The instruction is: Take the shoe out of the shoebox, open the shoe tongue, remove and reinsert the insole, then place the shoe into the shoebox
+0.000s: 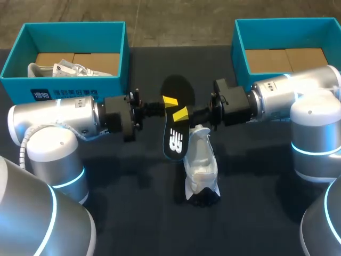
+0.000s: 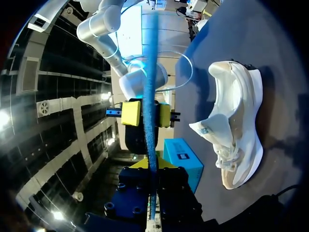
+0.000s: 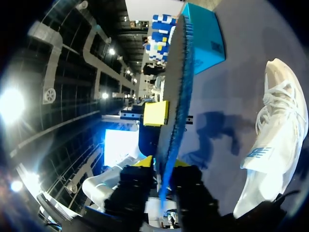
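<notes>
Table [image 1: 133, 213]: dark cloth; it bore both boxes and the shoe.
Left shoebox [image 1: 16, 85]: teal, at the far left. It held a second shoe [image 1: 58, 69], white, beside crumpled paper [image 1: 80, 68].
Right shoebox [image 1: 240, 48]: teal, at the far right, with its brown cardboard floor showing.
Shoe [image 1: 200, 165]: white, on the table between the arms. Its long axis ran near to far, toe toward the boxes and dark heel toward the robot.
Insole [image 1: 175, 133]: black, held flat in the air just above the shoe's toe end, lying roughly along the shoe's axis.
Left gripper [image 1: 168, 101]: clamped on the insole from the left.
Right gripper [image 1: 181, 113]: clamped on it from the right, just beside the other.
Views: only the head view showed the boxes' contents and the insole's broad face. The wrist views showed the insole edge-on with a blue rim, and also the shoe's laces [image 3: 280, 96].
</notes>
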